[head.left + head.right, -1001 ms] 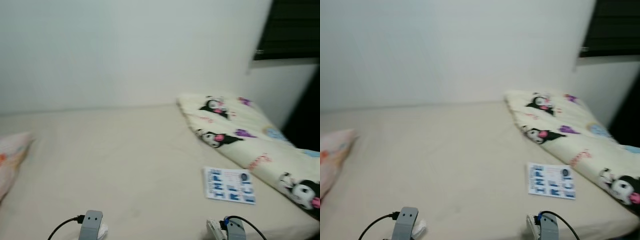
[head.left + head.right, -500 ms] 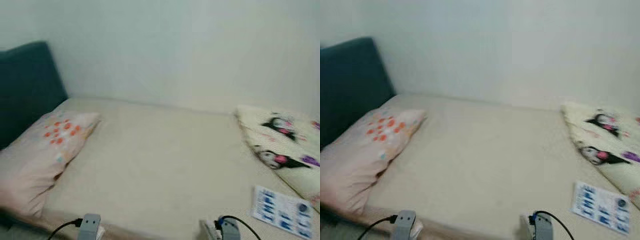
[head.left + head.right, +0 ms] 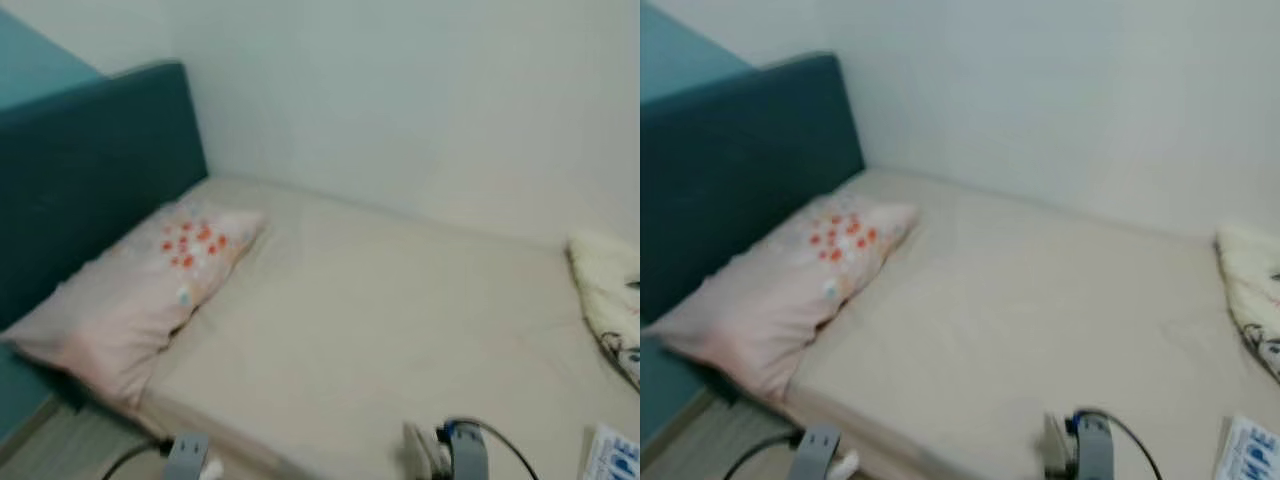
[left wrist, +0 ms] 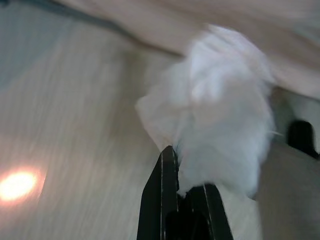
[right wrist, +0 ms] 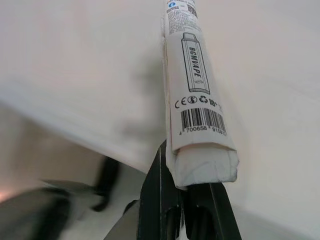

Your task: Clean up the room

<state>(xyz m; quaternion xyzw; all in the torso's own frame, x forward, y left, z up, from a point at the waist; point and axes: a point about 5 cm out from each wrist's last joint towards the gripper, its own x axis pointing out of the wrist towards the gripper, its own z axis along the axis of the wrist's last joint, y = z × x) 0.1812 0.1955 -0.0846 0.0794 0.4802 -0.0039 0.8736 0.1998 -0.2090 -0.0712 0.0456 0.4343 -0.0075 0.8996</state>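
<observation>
In the left wrist view my left gripper (image 4: 186,175) is shut on a crumpled white tissue (image 4: 225,115), held above a pale wooden floor. The right wrist view has my right gripper (image 5: 187,172) shut on a small white box (image 5: 192,75) with a barcode, over the beige bed sheet. Both wrists sit at the lower edge of the eye views, the left wrist (image 3: 187,455) off the bed's front edge and the right wrist (image 3: 455,455) over the mattress (image 3: 400,330).
A pink pillow (image 3: 150,290) with red dots lies at the bed's left end against a teal headboard (image 3: 90,170). A cartoon-print blanket (image 3: 610,300) and a blue-and-white card (image 3: 615,458) are at the right edge. Wooden floor (image 3: 60,450) shows lower left.
The camera has swung to the left: the pillow and headboard have come into view, and the blanket and card have slid to the right edge. Both grippers keep their hold.
</observation>
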